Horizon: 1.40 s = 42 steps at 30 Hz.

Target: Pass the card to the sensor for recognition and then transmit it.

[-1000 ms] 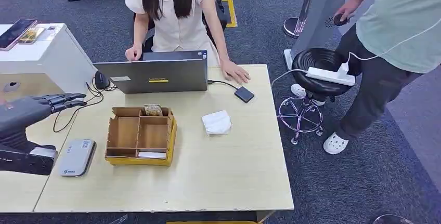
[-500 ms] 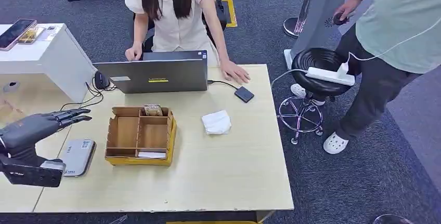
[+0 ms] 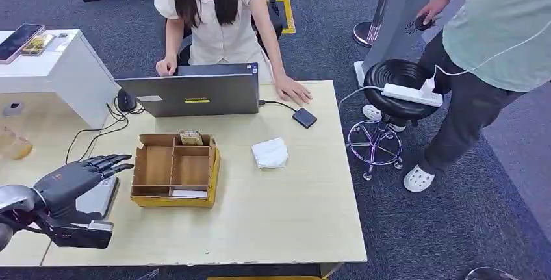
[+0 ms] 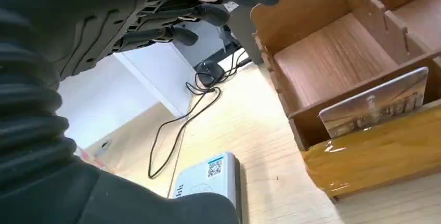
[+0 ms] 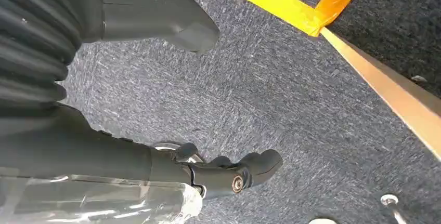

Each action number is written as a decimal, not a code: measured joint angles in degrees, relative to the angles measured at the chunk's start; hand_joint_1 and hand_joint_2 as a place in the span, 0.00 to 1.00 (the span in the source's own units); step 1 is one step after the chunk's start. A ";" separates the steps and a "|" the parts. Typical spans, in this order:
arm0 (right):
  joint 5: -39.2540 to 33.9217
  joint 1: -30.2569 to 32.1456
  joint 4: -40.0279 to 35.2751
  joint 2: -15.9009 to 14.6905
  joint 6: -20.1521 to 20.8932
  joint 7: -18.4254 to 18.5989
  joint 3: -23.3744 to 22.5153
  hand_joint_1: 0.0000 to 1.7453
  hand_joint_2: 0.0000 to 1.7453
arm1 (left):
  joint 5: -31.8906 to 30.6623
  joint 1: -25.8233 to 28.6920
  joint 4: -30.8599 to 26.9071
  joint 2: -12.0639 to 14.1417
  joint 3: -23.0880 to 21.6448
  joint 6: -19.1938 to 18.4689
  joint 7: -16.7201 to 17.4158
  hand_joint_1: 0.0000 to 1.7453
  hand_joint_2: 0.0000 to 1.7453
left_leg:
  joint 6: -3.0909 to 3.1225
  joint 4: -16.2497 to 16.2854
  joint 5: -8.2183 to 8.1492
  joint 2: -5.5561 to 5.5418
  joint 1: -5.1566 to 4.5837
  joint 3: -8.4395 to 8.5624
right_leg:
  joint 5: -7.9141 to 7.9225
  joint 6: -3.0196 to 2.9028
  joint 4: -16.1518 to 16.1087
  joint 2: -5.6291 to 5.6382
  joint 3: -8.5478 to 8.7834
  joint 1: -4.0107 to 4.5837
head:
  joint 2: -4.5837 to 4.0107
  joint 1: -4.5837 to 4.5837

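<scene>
Glossy and pale, card [image 4: 375,105] standing on edge in the front slot of the wooden organizer box [image 3: 174,169], leaning against its yellow-wrapped front wall. Hovering over the grey card reader [image 3: 97,195] just beside the box, left hand [image 3: 73,180], fingers [image 4: 171,11] stretched out, holding nothing. Hanging above grey carpet, right hand [image 5: 156,146], fingers loosely spread, also holding nothing. Sitting behind a laptop [image 3: 188,95], a person.

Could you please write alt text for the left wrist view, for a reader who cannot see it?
The robot's left hand, empty with fingers extended, hovers near a wooden divided box that has a card standing in its narrow front slot. A grey card reader lies on the wooden table beneath the hand.
</scene>
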 joint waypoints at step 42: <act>-0.35 0.66 0.00 -0.17 -0.79 0.15 -0.07 0.00 1.00 | -3.78 17.97 0.87 -9.58 23.62 -6.80 0.70 0.00 1.00 | 0.00 0.00 -0.01 -0.05 0.02 -0.05 | -0.01 0.00 0.00 -0.06 -0.01 0.01 | 0.00 0.00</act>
